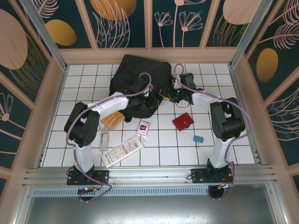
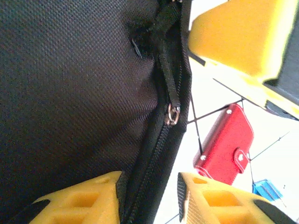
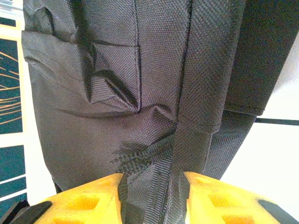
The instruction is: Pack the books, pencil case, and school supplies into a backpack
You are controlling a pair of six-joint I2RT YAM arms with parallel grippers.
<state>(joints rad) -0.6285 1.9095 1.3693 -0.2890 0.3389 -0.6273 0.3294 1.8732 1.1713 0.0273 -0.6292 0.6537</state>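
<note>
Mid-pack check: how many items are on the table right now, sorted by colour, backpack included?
Black: 1, backpack
Orange-brown: 1, book
Red: 1, flat case
Pink: 1, little box
Blue-teal: 1, binder clip
White: 1, long flat pack
Clear: 1, small tube
Total: 7

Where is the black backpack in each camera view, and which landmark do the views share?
Top external: backpack far centre, both arms reaching it.
Left wrist: fills the left two thirds; its zipper runs down between the fingers of the left end effector.
Right wrist: covers most of the frame; a strap runs between the fingers of the right end effector.
Shared landmark: the white table, at the right of both wrist views.
</note>
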